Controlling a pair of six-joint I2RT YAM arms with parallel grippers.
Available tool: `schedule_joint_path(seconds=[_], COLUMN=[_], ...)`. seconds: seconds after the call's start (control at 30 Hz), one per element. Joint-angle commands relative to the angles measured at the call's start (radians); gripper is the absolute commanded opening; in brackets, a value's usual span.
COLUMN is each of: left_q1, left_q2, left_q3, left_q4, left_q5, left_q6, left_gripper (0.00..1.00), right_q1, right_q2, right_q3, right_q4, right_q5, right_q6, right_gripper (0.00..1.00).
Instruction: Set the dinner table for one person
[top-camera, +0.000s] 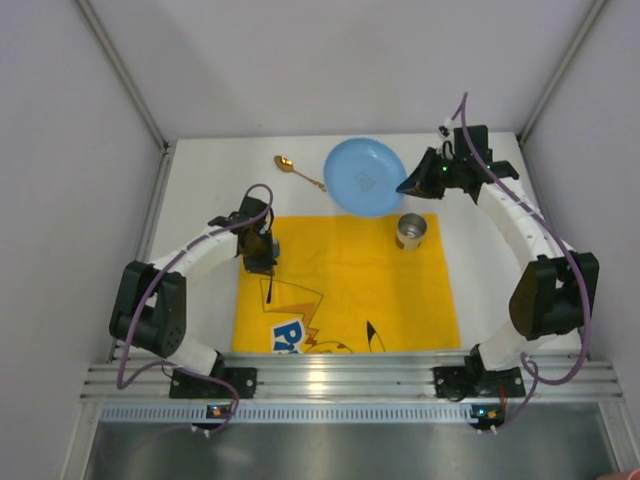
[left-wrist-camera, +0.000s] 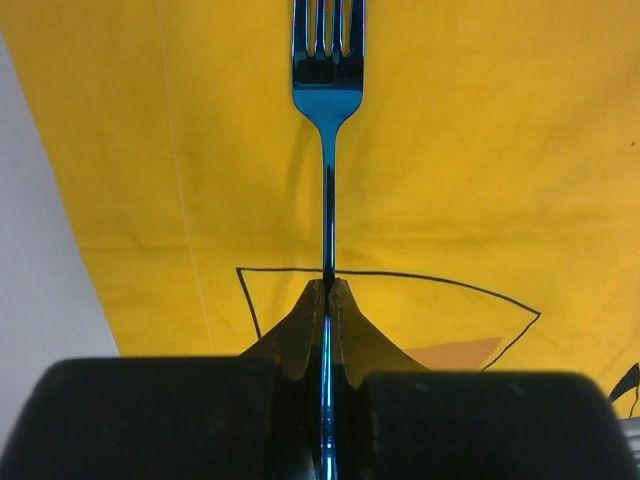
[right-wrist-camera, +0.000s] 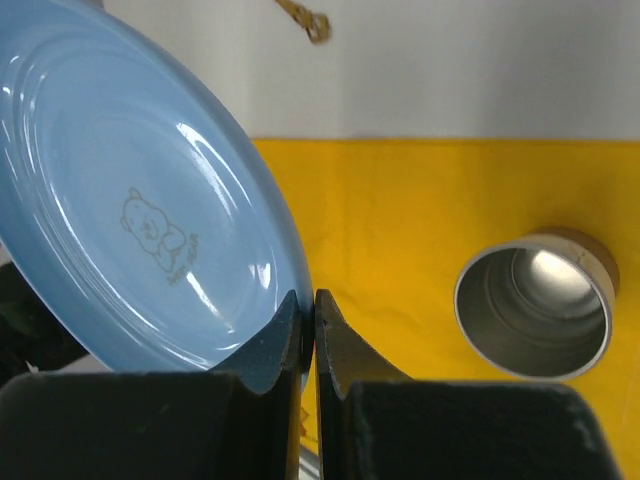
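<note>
One broad white dinner table (top-camera: 200, 190) spreads beneath both pairs of jaws, framed by silver rails, with a yellow placemat (top-camera: 400, 290) printed with a cartoon lying on it under and ahead of them. On our left, the left gripper (left-wrist-camera: 328, 285) has its jaws pressed together on the thin handle of a blue fork (left-wrist-camera: 328, 60). The tines point straight out ahead of the fingertips, over the yellow cloth, and bare white tabletop shows off to the jaws' left. On our right, the right gripper (right-wrist-camera: 308, 300) pinches the rim of a blue plate (right-wrist-camera: 140, 200) that carries a small bear print and extends to the left of the jaws. The plate is raised above the table. A steel cup (right-wrist-camera: 535, 305) stands upright on the placemat to the right of those jaws, apart from the plate. A gold spoon (top-camera: 298, 172) lies on the white surface beyond the plate's far side.
</note>
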Motion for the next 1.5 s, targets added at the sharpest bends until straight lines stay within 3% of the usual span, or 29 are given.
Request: schedule_joint_path(seconds=[0.0,0.03,0.1,0.13,0.33,0.5,0.7,0.9,0.93,0.97,1.07,1.13,1.3,1.47], left_q1=[-0.008,-0.008,-0.008,-0.01,-0.01,-0.01,-0.01,-0.01,-0.008,-0.01,-0.01,-0.01,-0.01,-0.01], left_q2=[-0.072,-0.076,-0.087,-0.092,-0.121,-0.098,-0.004,0.039,0.04,0.04,0.043,0.051,0.068,0.065], left_q3=[-0.043,-0.057,-0.071,-0.074,0.01,0.209,0.53,0.569,0.569,0.567,0.558,0.556,0.561,0.561], left_q4=[0.013,0.01,0.003,0.0,-0.082,-0.168,-0.245,-0.248,-0.253,-0.251,-0.248,-0.247,-0.247,-0.245], left_q5=[-0.012,-0.013,-0.016,-0.022,-0.049,-0.087,-0.082,-0.065,-0.067,-0.073,-0.078,-0.075,-0.07,-0.07], left_q6=[-0.021,-0.024,-0.03,-0.035,-0.055,-0.047,-0.029,-0.023,-0.02,-0.019,-0.019,-0.019,-0.024,-0.036], left_gripper=[0.0,0.04,0.22,0.42,0.66,0.73,0.73,0.71,0.71,0.71,0.71,0.71,0.7,0.69], right_q1=[0.049,0.063,0.122,0.145,0.284,0.305,0.347,0.359,0.359,0.359,0.362,0.363,0.36,0.354], right_q2=[-0.102,-0.106,-0.103,-0.091,-0.031,0.022,0.115,0.145,0.144,0.142,0.118,0.095,0.065,0.269], right_q3=[-0.018,-0.016,-0.007,0.003,-0.11,-0.185,-0.223,-0.237,-0.24,-0.242,-0.228,-0.167,0.127,0.471], right_q4=[-0.128,-0.154,-0.237,-0.264,-0.314,-0.228,-0.159,-0.123,-0.128,-0.132,-0.161,-0.201,-0.335,-0.389], right_q5=[0.005,0.007,0.031,0.042,0.102,0.113,0.14,0.166,0.174,0.177,0.179,0.188,0.202,0.128], right_q6=[-0.118,-0.134,-0.2,-0.225,-0.287,-0.286,-0.299,-0.305,-0.303,-0.305,-0.32,-0.34,-0.395,-0.365], right_gripper=[0.0,0.0,0.0,0.0,0.0,0.0,0.0,0.0,0.08,0.43,0.76,0.83,0.88,0.88])
